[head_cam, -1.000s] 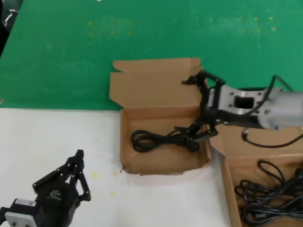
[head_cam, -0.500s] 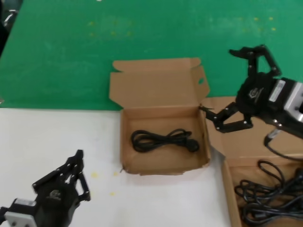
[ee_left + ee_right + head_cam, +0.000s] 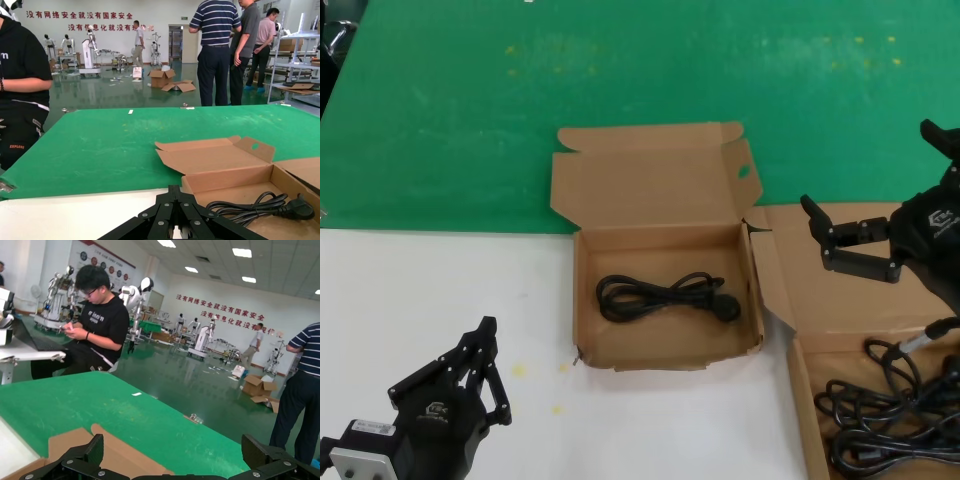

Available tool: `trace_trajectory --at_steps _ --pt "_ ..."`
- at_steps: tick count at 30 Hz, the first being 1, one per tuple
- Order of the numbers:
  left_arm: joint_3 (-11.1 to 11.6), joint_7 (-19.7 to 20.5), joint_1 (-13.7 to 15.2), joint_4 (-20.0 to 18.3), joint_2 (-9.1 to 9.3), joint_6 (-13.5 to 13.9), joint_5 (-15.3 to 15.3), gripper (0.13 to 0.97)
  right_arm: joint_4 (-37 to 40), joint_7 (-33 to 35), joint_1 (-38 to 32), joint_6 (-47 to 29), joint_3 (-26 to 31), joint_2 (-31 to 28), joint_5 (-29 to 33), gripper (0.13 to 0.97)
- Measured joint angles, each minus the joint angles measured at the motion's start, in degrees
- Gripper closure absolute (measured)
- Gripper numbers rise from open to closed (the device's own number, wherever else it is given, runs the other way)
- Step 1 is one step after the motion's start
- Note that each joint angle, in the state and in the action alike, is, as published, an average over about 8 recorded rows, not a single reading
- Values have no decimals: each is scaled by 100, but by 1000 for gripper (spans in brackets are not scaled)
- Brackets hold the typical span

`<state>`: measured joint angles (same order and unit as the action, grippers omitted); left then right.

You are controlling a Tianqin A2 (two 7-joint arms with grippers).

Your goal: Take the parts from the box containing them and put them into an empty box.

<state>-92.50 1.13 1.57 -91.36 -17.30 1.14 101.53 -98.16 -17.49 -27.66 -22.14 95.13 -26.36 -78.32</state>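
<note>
The box with a round hole in its lid flap (image 3: 582,300) stands open mid-table, with one coiled black power cord (image 3: 665,295) lying in it. The box containing the parts (image 3: 800,400) sits at the lower right, cut off by the picture's edge, and several cords (image 3: 890,420) lie inside. My right gripper (image 3: 870,170) hangs wide open and holds nothing, above that box's raised lid (image 3: 840,300). Its wrist view shows both fingers (image 3: 95,445) spread over the lid (image 3: 115,455). My left gripper (image 3: 485,330) rests shut at the near left, pointing toward the holed box (image 3: 225,180) and its cord (image 3: 260,207).
A green mat (image 3: 620,70) covers the far half of the table and white tabletop (image 3: 420,290) the near half. The two boxes stand close together, their flaps nearly touching (image 3: 760,225). People stand beyond the table's far edge (image 3: 217,50).
My right gripper let go of the cord in the holed box, rose and swung right over the other box's lid, jaws now wide. The left arm has not moved.
</note>
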Motion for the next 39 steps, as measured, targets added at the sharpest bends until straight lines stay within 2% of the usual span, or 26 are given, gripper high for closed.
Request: trace_trajectory --at_steps 13,22,31,39 --pt "0 0 0 0 0 0 0 966 -28 -66 99 95 -81 54 -54 129" --pt "3 -6 -6 -1 0 -4 6 931 -2 3 204 179 -91 88 -149 129" --pt "12 -16 -23 -4 2 -16 23 831 71 198 487 404 -119 180 -407 129" --pt "21 -28 -40 -8 3 -29 40 665 142 391 772 628 -148 271 -664 129"
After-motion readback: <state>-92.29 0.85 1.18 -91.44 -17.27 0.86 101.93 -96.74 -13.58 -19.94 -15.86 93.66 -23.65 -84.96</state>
